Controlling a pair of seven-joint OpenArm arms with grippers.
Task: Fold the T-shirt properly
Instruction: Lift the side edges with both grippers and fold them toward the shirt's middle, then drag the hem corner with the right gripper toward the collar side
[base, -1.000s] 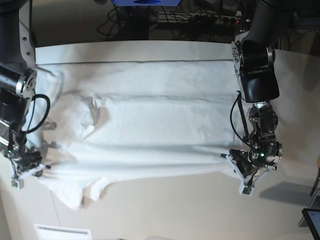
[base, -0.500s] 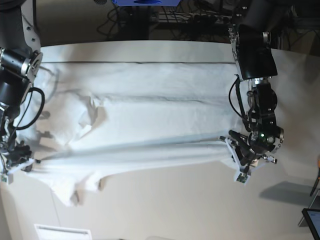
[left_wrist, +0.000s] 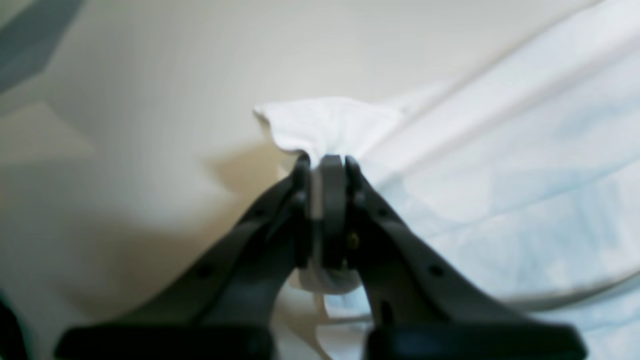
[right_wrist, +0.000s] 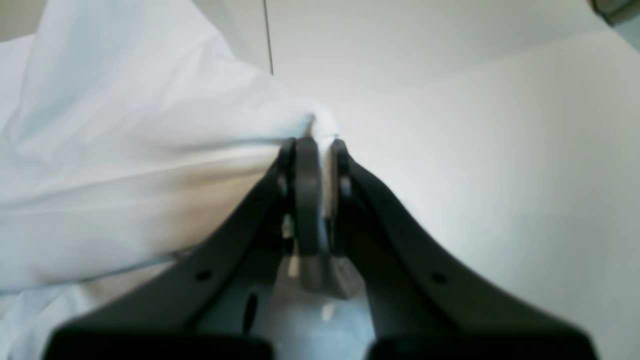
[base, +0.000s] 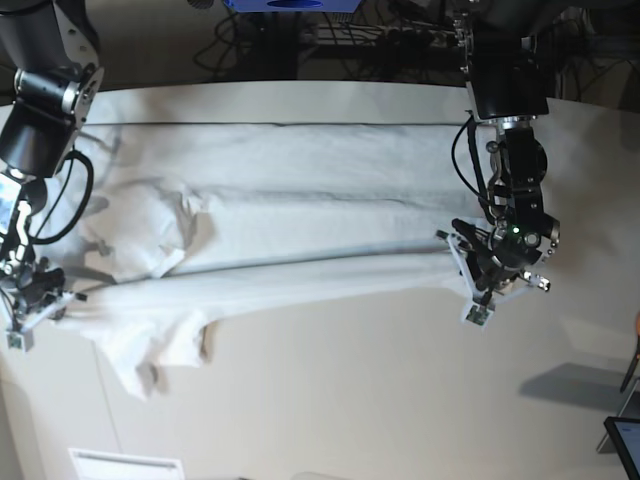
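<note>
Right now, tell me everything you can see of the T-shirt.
The T-shirt is plain white, soft, wrinkled cloth spread lengthwise across the table, with long creases running side to side. Its near edge is lifted and stretched taut between the left gripper and the right gripper, each shut on a corner. A sleeve hangs crumpled below the right end.

Off-white tabletop (base: 380, 400), wrinkled white T-shirt (base: 320, 210) spread across it, small white paper label (base: 125, 465) near front edge
</note>
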